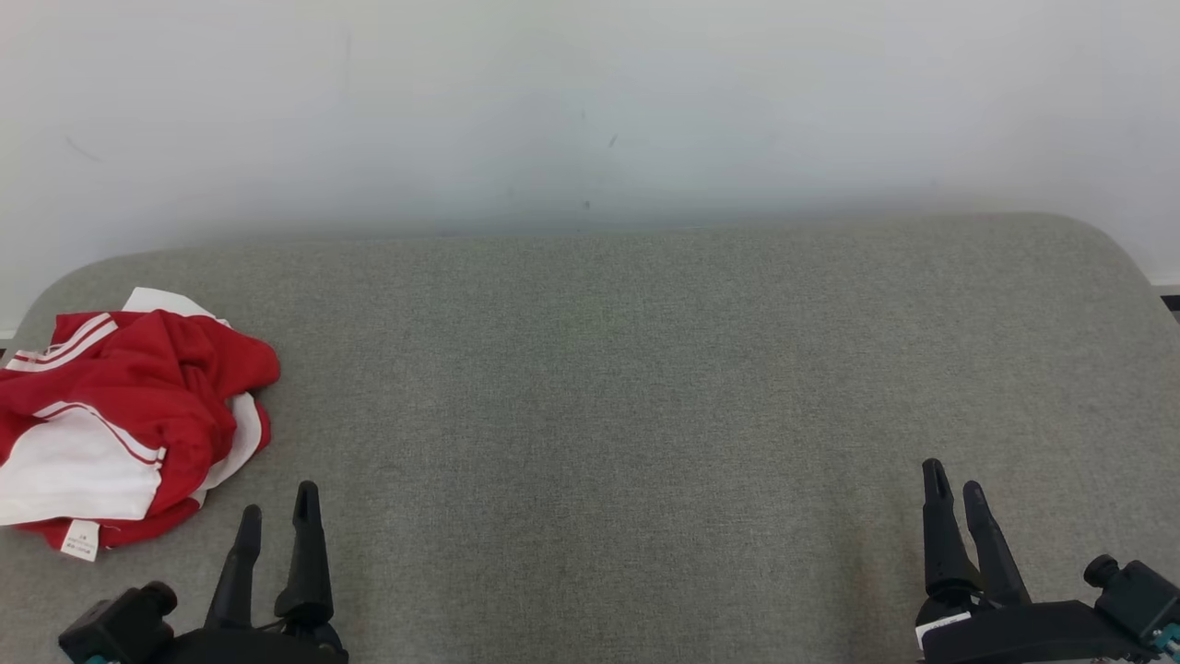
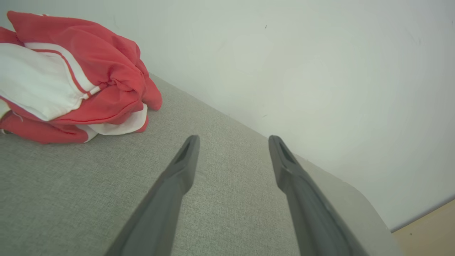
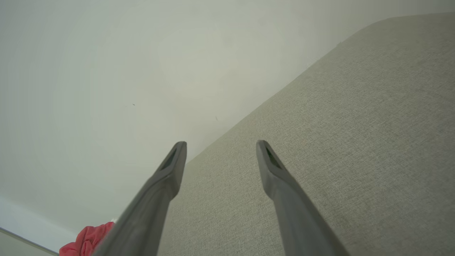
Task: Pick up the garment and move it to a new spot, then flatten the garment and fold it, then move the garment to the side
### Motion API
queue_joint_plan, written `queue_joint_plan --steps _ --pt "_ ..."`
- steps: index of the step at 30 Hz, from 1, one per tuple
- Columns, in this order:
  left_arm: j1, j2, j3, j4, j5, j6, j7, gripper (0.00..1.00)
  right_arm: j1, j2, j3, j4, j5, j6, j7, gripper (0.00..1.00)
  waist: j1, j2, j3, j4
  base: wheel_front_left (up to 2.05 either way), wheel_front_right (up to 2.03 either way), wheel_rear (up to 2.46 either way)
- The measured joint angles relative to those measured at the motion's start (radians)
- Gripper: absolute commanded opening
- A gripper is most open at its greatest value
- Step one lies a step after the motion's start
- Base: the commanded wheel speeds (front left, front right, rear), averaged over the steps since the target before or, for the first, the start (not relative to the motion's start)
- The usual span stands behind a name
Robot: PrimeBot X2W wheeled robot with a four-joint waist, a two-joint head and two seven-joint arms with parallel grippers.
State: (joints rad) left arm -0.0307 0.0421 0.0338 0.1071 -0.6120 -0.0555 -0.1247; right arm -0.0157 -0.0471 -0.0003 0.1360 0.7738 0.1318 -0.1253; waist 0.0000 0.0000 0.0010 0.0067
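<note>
While the left claw [image 1: 278, 503] and right claw [image 1: 953, 478] are held apart, the garment [image 1: 129, 415] is seen at the nearer left's ten o'clock.

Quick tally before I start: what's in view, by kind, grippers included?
Garments: 1, the red-and-white garment, crumpled at the table's left end.
Grippers: 2, the left gripper and the right gripper, both open and empty.
Tables: 1, the grey fabric-covered table.
Total: 4

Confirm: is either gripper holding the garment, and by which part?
Nothing is held. The left gripper and right gripper are both open and empty; the red-and-white garment lies crumpled, untouched, at the left end of the grey surface.
</note>
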Motion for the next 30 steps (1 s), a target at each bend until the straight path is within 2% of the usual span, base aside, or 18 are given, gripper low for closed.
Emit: queue_joint_plan --steps 30 --pt "0.020 0.003 -0.023 -0.043 0.319 0.015 -0.073 1.00 0.016 -0.001 0.027 -0.002 -0.279 0.000 -0.073 1.00 0.0000 0.0000 -0.006 0.009 0.00 0.00 0.00"
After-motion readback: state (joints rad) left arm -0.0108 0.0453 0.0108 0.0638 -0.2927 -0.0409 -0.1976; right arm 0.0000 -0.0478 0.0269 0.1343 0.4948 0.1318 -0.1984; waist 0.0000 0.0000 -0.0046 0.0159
